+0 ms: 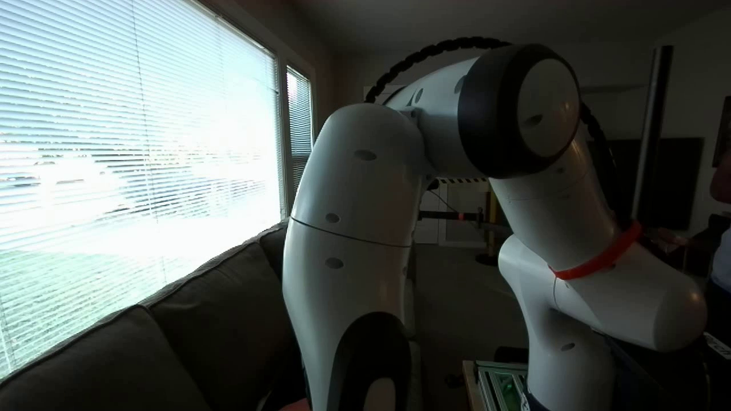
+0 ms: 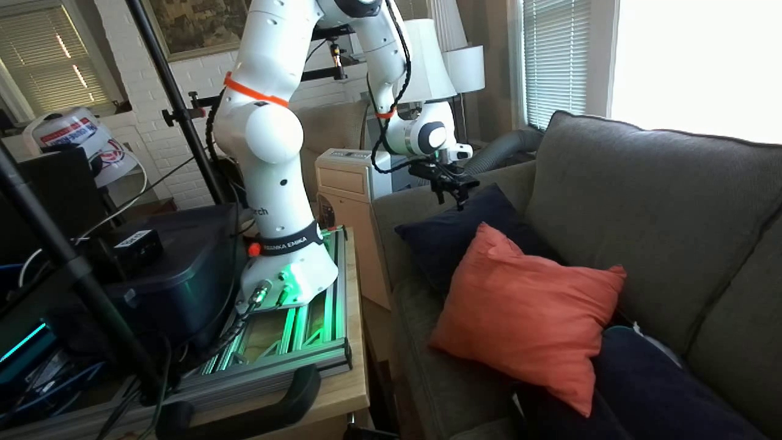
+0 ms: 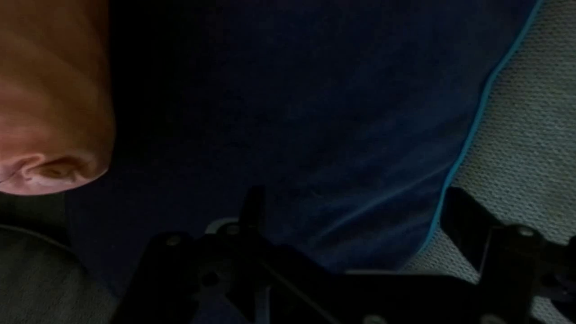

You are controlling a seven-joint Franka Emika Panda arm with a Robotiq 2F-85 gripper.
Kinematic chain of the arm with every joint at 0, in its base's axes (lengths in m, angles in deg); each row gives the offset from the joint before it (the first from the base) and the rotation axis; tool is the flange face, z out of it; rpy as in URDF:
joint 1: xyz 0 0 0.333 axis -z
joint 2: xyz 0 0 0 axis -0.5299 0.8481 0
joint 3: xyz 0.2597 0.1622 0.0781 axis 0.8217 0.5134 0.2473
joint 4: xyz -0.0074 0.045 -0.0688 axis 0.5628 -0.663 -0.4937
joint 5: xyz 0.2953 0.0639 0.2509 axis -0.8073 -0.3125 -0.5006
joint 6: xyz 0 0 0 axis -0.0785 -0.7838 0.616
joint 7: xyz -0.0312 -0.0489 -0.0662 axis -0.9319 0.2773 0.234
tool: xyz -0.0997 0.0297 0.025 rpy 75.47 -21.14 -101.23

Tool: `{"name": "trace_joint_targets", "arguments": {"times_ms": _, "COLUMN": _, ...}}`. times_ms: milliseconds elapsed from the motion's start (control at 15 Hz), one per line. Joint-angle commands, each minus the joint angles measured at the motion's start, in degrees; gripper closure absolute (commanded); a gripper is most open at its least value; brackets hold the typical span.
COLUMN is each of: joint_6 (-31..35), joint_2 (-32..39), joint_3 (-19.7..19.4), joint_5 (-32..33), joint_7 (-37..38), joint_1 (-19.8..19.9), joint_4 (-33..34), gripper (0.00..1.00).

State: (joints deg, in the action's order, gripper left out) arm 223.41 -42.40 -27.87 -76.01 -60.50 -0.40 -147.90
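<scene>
Navy cushion [image 3: 279, 112] fills most of my wrist view, its blue piping [image 3: 483, 96] running from two o'clock down to four. My gripper [image 3: 353, 207] comes in from six o'clock with its jaws standing wide, and what I see between them is that cushion's lower part; whether either side touches the cloth I can't tell in this gloom. An orange cushion [image 3: 54, 103], one corner bunched up, lies between nine and ten o'clock, and the woven cover of the sofa [image 3: 535, 130] shows at three.

In an exterior view I see the gripper hanging just over the navy cushion, at the sofa's far end. From the gripper, the orange cushion sits at five o'clock, partly hiding the navy one, with a second dark cushion [image 2: 666, 385] on its four o'clock side. A beige appliance [image 2: 343, 201] stands at nine, a lampshade [image 2: 465, 70] at twelve, a bright window [image 2: 696, 61] at two. My white arm [image 2: 275, 134] rises from its green-lit base [image 2: 290, 272] at eight, above a wooden table [image 2: 351, 391] at seven.
</scene>
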Motion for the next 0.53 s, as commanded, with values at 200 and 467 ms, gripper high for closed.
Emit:
{"name": "trace_joint_targets", "arguments": {"times_ms": 200, "joint_6": 4.44, "joint_2": 3.5, "joint_3": -3.22, "joint_5": 1.84, "joint_7": 5.89, "joint_1": -5.55, "joint_4": -0.71, "gripper": 0.0}}
{"name": "trace_joint_targets", "arguments": {"times_ms": 467, "joint_6": 7.99, "joint_2": 6.44, "joint_3": -8.03, "joint_5": 1.5, "joint_7": 5.8, "joint_1": -11.95, "joint_4": -1.22, "gripper": 0.31}}
